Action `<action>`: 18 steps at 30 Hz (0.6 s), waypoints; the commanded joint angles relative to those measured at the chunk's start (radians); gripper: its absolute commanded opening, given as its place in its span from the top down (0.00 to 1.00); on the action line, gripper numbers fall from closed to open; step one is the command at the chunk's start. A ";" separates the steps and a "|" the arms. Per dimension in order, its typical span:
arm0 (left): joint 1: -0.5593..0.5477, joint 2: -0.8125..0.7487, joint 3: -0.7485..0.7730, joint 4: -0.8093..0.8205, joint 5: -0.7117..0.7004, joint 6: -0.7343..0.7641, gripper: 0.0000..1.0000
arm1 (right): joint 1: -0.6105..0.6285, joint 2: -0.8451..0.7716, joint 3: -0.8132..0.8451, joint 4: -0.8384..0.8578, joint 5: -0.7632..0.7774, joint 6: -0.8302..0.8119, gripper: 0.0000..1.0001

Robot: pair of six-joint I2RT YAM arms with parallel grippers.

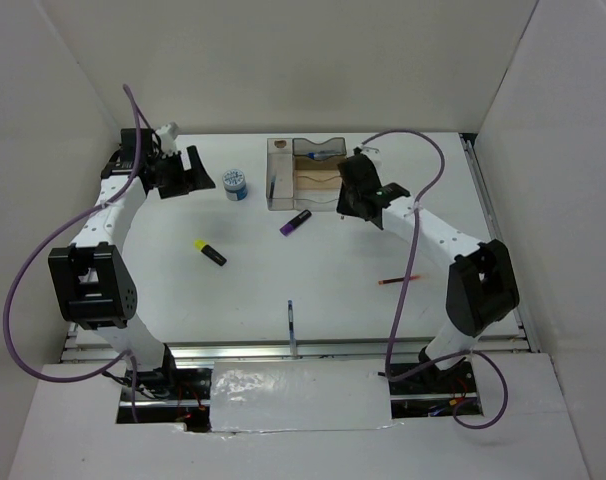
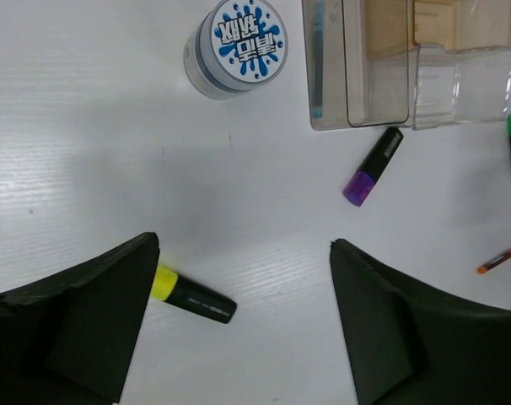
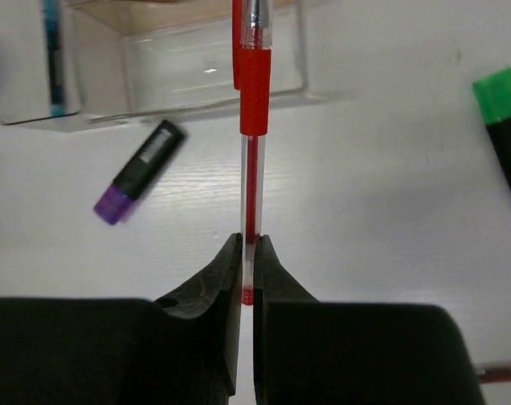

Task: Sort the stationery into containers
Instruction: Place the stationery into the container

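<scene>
My right gripper (image 3: 248, 245) is shut on a red pen (image 3: 252, 152); the pen points away, its far end over the front wall of the smoky organiser (image 3: 180, 76). In the top view this gripper (image 1: 351, 192) hangs at the organiser's (image 1: 308, 172) right front corner. My left gripper (image 2: 243, 245) is open and empty above bare table, left of the round blue-white tub (image 1: 236, 184). A purple highlighter (image 1: 295, 222), a yellow highlighter (image 1: 210, 252) and a green highlighter (image 3: 507, 131) lie loose on the table. A blue pen (image 3: 51, 59) lies in the organiser.
An orange-red pen (image 1: 398, 279) lies on the table to the right, under my right arm. A dark pen (image 1: 292, 325) lies near the front edge. White walls stand on both sides and at the back. A metal rail runs along the near edge.
</scene>
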State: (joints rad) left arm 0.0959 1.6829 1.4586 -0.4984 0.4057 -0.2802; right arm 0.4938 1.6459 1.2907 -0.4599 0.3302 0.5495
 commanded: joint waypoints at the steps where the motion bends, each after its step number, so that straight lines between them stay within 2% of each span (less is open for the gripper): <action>1: 0.001 -0.043 0.011 -0.025 0.035 0.045 0.01 | 0.023 -0.046 0.059 0.177 -0.111 -0.183 1.00; 10: 0.004 -0.112 -0.053 0.001 0.010 0.081 0.01 | 0.063 0.184 0.390 0.222 -0.281 -0.267 1.00; 18: 0.036 -0.150 -0.121 0.027 0.036 0.078 0.01 | 0.063 0.459 0.685 0.216 -0.364 -0.258 1.00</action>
State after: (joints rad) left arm 0.1154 1.5688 1.3594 -0.5072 0.4095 -0.2119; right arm 0.5560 2.0415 1.8816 -0.2749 0.0170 0.3084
